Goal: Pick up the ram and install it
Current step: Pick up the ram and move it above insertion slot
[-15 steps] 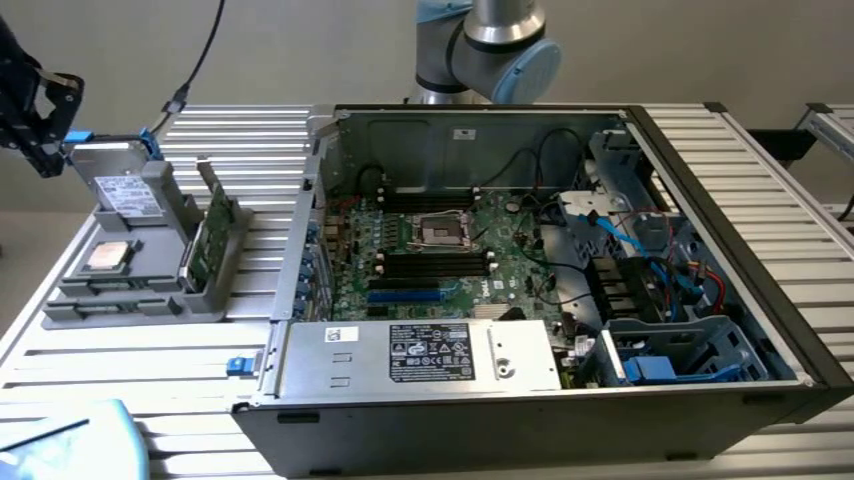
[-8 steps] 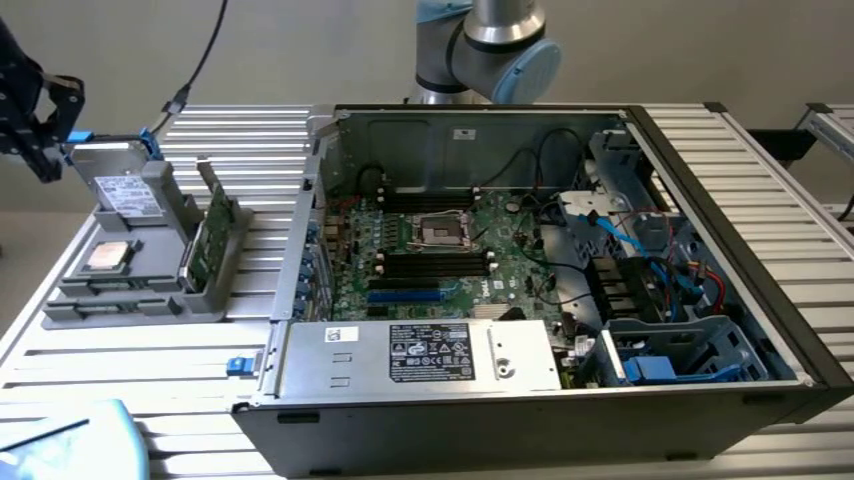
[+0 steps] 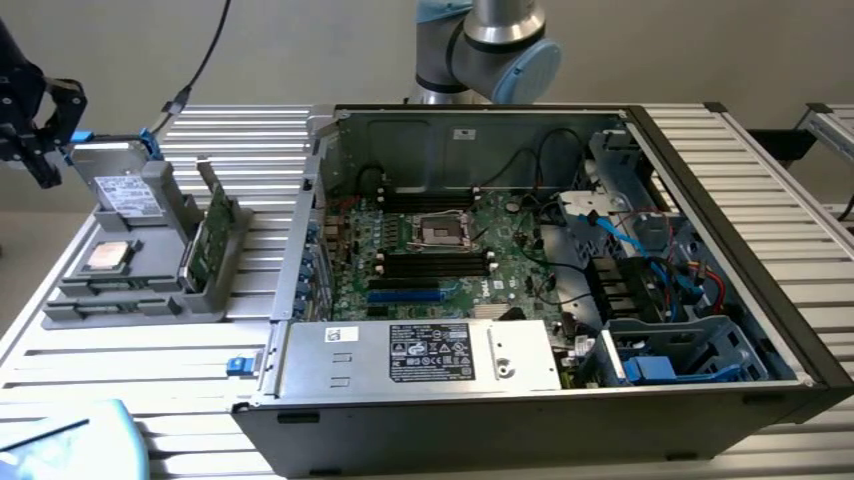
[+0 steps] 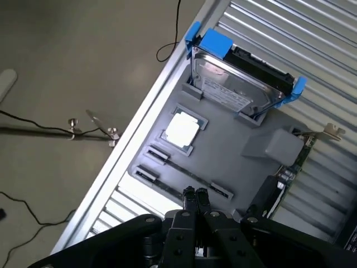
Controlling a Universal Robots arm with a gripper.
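My gripper [image 4: 195, 194] is shut with nothing between its fingers. It hovers above the near end of a grey parts tray [image 4: 234, 145]. A thin strip [image 4: 187, 172], seen edge-on, lies in the tray's long slot between two clips just ahead of the fingertips; it looks like the ram. In the exterior view the gripper [image 3: 43, 165] hangs at the far left, above and beside the tray [image 3: 127, 300]. The open computer case [image 3: 561, 400] shows its motherboard [image 3: 454, 250] with black memory slots [image 3: 427, 263].
The tray also carries a hard drive in a blue frame [image 4: 240, 81], a square silver processor [image 4: 181, 129] and upright green cards [image 3: 214, 235]. Cables [image 4: 33, 129] lie on the floor past the table's edge. A power supply [image 3: 427, 352] sits at the case's front.
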